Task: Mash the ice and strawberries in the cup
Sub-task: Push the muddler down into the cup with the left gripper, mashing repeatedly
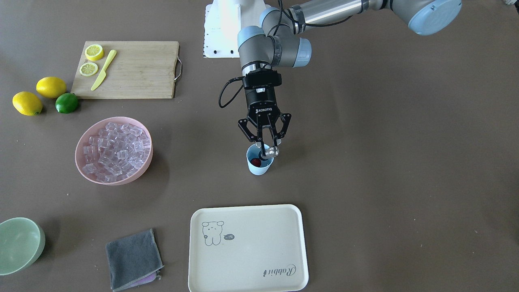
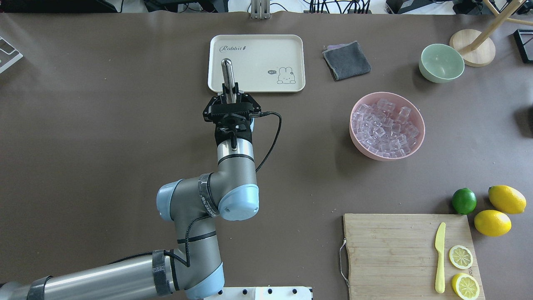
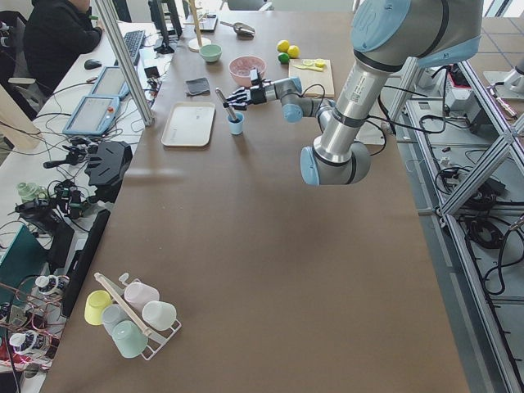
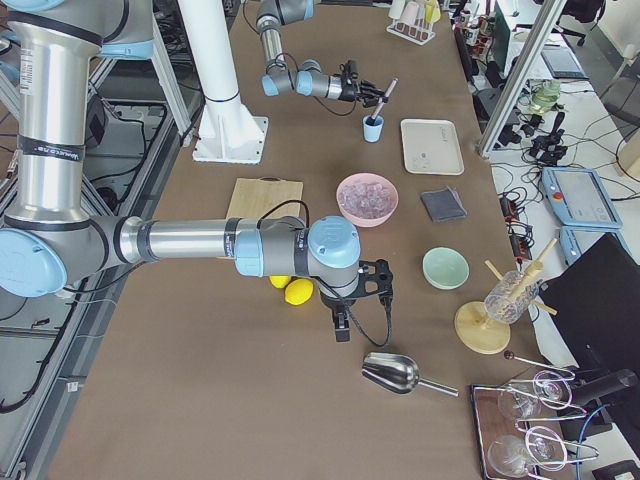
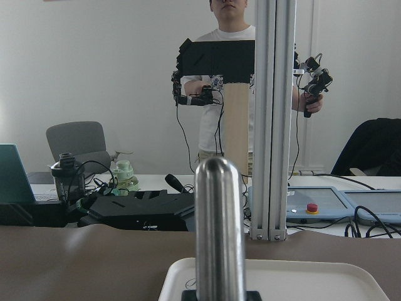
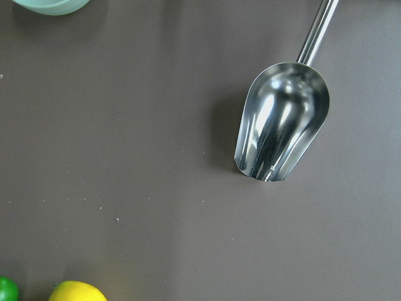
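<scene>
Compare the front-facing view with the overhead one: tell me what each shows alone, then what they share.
Front-facing only: the cup's inside, with the red strawberry. Overhead only: the wooden stand at the table's far edge; the left pincer mostly hides the cup there. Both: that pincer shut on the metal muddler, the pink bowl of ice, and the tray.
</scene>
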Available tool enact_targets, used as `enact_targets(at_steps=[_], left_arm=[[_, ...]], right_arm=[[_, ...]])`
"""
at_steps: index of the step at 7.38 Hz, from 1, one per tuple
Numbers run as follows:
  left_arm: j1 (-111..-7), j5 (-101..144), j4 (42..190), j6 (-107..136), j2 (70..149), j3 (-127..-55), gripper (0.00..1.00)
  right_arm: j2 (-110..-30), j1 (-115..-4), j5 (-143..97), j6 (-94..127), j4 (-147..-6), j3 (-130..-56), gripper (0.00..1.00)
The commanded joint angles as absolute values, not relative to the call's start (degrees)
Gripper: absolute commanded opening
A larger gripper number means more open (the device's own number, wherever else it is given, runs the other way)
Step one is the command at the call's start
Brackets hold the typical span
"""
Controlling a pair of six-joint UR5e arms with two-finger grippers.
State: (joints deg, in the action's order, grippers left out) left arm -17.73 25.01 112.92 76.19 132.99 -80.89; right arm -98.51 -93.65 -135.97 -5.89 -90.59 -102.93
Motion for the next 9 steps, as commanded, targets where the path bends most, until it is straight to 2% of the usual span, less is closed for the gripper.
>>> enact_targets(at_steps=[1, 4, 9], left_arm=[[-17.58, 25.14, 112.85, 75.77, 133.50, -81.47, 0.24], [-19.42, 25.22, 112.41, 70.84, 137.37, -82.35, 0.24], [-18.90, 25.14, 113.12, 74.59, 134.66, -79.19, 0.24]], right_arm=[[-98.79, -93.69, -135.97, -5.89, -90.53, -103.01, 0.99], [-98.79, -93.60, -135.97, -5.89, -90.53, -103.01, 0.99], [-99.05, -93.60, -135.97, -5.89, -90.53, -102.92, 0.99]])
